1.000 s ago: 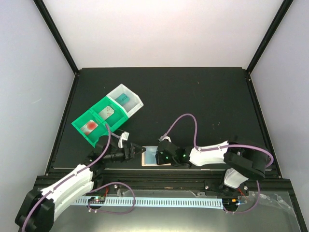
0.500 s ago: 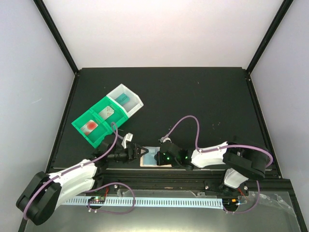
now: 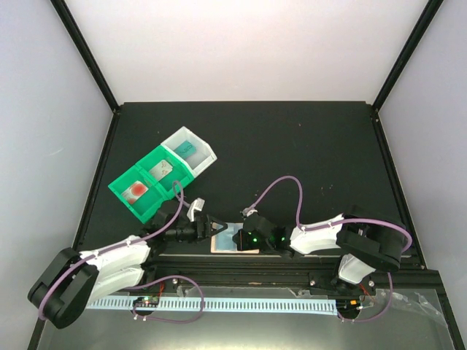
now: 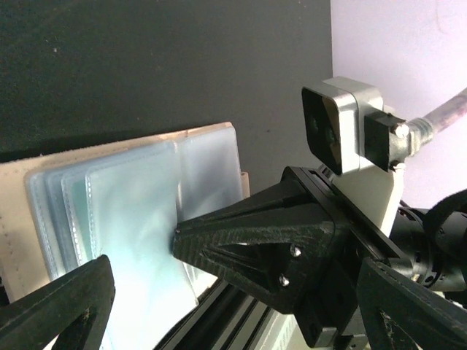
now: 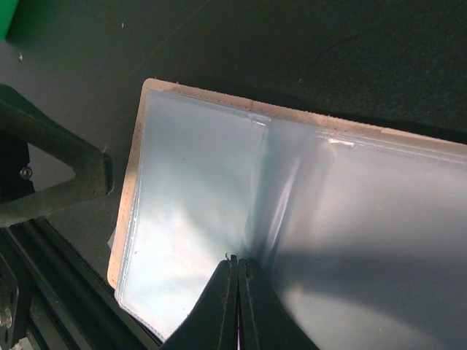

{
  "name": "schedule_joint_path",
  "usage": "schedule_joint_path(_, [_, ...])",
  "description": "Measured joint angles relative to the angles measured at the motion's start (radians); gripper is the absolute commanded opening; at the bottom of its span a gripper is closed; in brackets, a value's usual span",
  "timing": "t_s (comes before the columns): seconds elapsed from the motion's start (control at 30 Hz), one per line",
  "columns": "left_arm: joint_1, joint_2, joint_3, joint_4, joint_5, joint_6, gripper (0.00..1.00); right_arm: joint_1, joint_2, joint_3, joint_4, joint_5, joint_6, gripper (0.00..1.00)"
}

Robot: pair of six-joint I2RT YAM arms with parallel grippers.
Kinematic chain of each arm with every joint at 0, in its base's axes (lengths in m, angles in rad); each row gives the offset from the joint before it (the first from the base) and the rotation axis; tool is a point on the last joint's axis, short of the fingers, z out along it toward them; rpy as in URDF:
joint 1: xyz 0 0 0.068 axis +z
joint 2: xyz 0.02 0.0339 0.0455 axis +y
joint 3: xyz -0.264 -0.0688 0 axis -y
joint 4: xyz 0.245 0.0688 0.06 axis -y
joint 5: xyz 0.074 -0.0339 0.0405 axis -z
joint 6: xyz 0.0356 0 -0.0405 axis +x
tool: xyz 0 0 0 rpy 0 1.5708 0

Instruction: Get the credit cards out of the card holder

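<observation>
Top external view: three cards (image 3: 136, 191) in bins (image 3: 120, 186), upper left; card holder (image 3: 228, 240) open on counter (image 3: 292, 146), lower centre, pockets (image 5: 197, 197) seemingly empty; left hand (image 3: 210, 225) wide beside it, right hand (image 5: 236, 264) closed, tips on pockets; probably nearly finished.

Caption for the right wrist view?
Shut right gripper at the centre fold of the open peach-rimmed, pale blue card holder.

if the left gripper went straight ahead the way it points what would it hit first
Probably the shut right gripper, just ahead of the left gripper; the card holder sits close below. Depth is unclear.
</observation>
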State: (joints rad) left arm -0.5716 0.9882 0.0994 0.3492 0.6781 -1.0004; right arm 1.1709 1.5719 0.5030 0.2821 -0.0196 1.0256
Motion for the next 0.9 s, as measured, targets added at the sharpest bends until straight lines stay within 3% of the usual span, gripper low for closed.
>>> schedule_joint_path(0.9, [-0.006,0.132,0.043,0.029,0.008,0.047,0.94,0.000,0.000,-0.013,0.026,-0.019,0.010,0.01])
